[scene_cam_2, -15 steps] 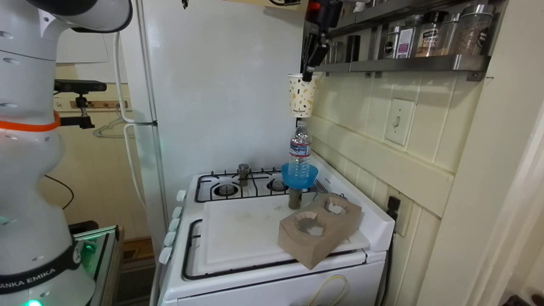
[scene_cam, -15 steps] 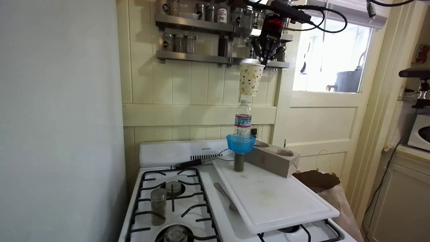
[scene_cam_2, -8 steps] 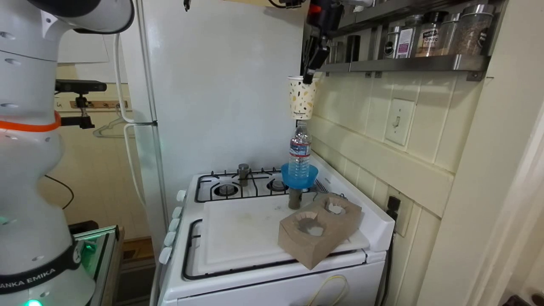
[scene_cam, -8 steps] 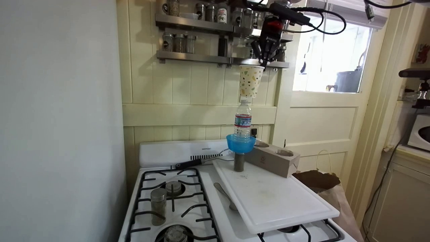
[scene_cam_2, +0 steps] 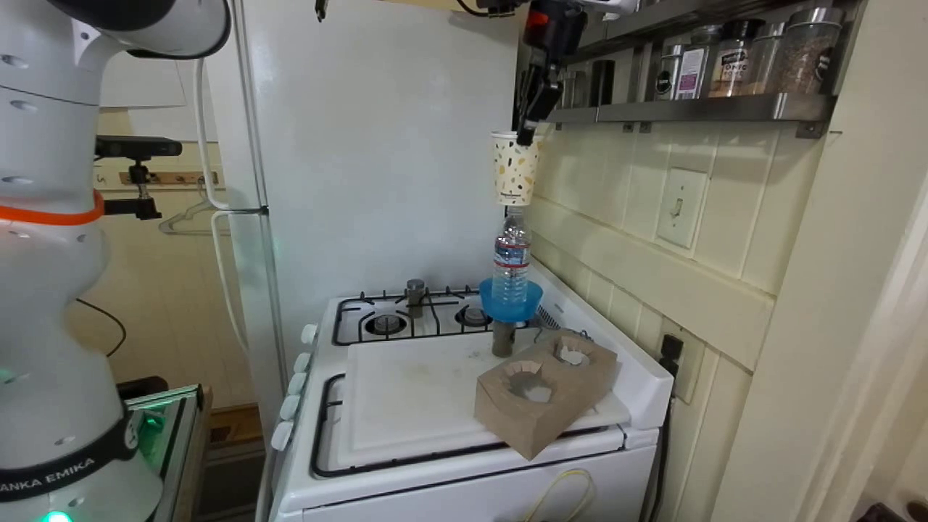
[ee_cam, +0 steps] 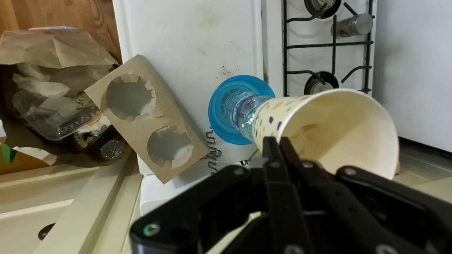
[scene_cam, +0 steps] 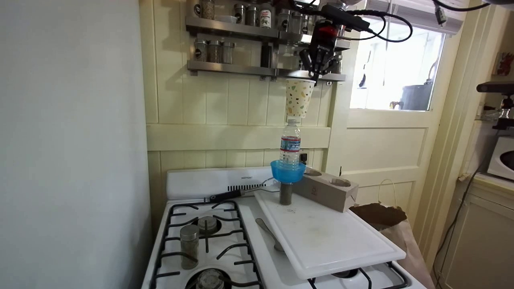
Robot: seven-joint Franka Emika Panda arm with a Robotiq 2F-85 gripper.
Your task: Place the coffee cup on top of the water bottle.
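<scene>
The cream coffee cup with coloured specks hangs upright, slightly tilted, its mouth up. My gripper is shut on its rim, with one finger inside the wall and one outside. In both exterior views the cup's base is right above the cap of the clear water bottle; whether they touch I cannot tell. The bottle stands in a blue bowl, which rests on a small jar. In the wrist view the cup hides the bottle's neck and cap.
Steel shelves with spice jars are mounted on the wall close behind the gripper. A cardboard carrier and the jar stand on a white cutting board across the stove. Another spice jar stands on the burner grate.
My gripper, shut on the cup, has come down slightly, so the cup's base is now closer to the bottle cap. The bottle, bowl and jar have stayed still.
</scene>
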